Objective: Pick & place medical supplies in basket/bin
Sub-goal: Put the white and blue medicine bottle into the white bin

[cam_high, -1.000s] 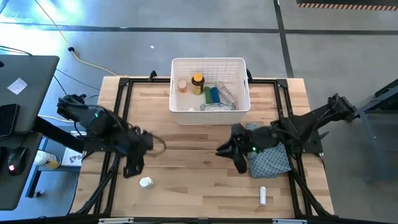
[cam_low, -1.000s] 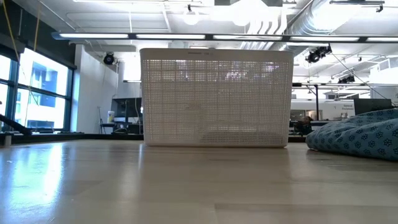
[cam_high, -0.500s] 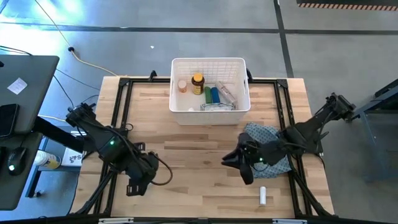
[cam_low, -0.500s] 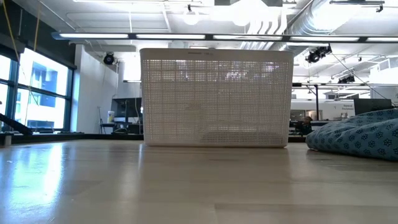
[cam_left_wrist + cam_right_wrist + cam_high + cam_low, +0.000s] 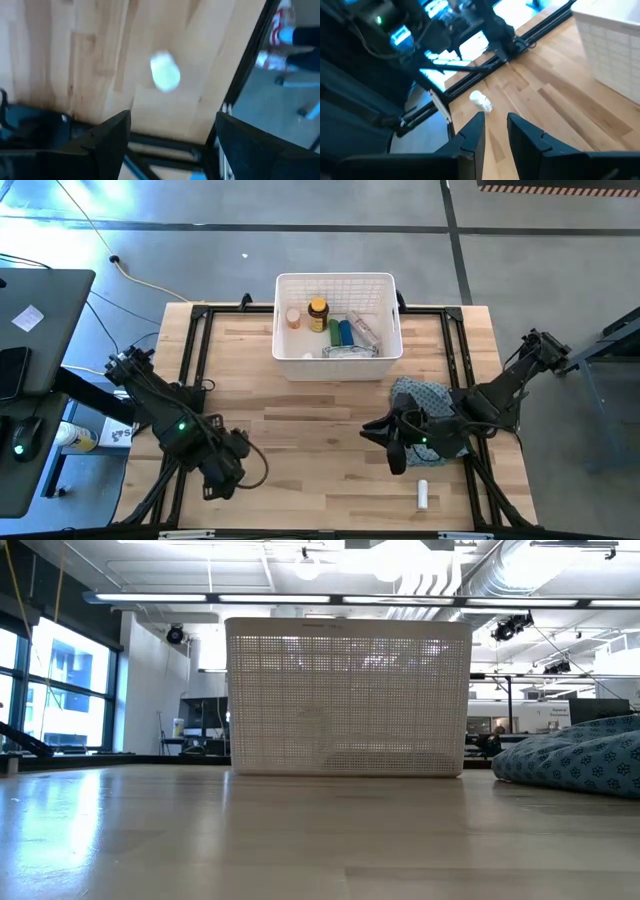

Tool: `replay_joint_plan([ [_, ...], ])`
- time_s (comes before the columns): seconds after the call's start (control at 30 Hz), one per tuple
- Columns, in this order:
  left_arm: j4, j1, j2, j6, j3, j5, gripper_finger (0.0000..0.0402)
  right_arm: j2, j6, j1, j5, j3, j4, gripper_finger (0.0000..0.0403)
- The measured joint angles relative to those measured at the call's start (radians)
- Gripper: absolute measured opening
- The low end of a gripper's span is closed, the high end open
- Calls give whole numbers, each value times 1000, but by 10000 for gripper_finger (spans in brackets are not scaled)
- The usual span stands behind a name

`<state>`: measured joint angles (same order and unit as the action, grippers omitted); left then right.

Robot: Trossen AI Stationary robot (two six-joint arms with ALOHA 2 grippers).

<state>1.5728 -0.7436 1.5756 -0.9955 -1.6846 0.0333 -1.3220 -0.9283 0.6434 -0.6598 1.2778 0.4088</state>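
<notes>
A small white pill bottle lies on its side on the wood near the table's near left corner. My left gripper hangs over it, pointing down, open wide, touching nothing. In the high view the left gripper hides the bottle. A white tube lies near the front edge at the right. My right gripper floats beside the patterned cloth, its fingers a narrow gap apart and holding nothing. The white bin at the far middle holds an amber bottle, a white bottle, and green and blue pieces.
The bin's lattice wall stands across the middle of the low view, with the cloth heaped to its right. A black frame rail runs along the table's edge close to the pill bottle. Bare wood lies between the two grippers.
My left gripper has gone toward the table's near edge and down, and now stands over the white pill bottle, hiding it in the high view. My right gripper has swung toward the near edge beside the cloth, and its wrist has turned.
</notes>
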Motion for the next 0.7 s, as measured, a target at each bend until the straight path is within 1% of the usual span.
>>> replay_joint_plan([
  [0.07,-1,-8,-5,-5,25,19,318,0,-12,14,-41,0,6,74],
  [0.13,-4,-26,-4,-22,40,10,312,0,-16,24,-60,0,15,74],
  [0.23,-29,-72,-12,-85,40,-59,303,0,-63,34,-68,0,29,74],
  [0.33,-52,-140,-12,-151,40,-115,297,0,-112,38,-66,0,32,74],
  [0.43,-62,-197,-15,-199,42,-151,294,0,-120,39,-65,0,31,74],
  [0.47,-91,-209,-16,-217,54,-156,294,0,-127,39,-64,0,31,74],
  [0.6,-204,-254,-20,-264,154,-159,294,0,-174,39,-54,0,22,74],
  [0.7,-267,-268,-27,-302,250,-90,294,-8,-186,42,-47,0,11,74],
])
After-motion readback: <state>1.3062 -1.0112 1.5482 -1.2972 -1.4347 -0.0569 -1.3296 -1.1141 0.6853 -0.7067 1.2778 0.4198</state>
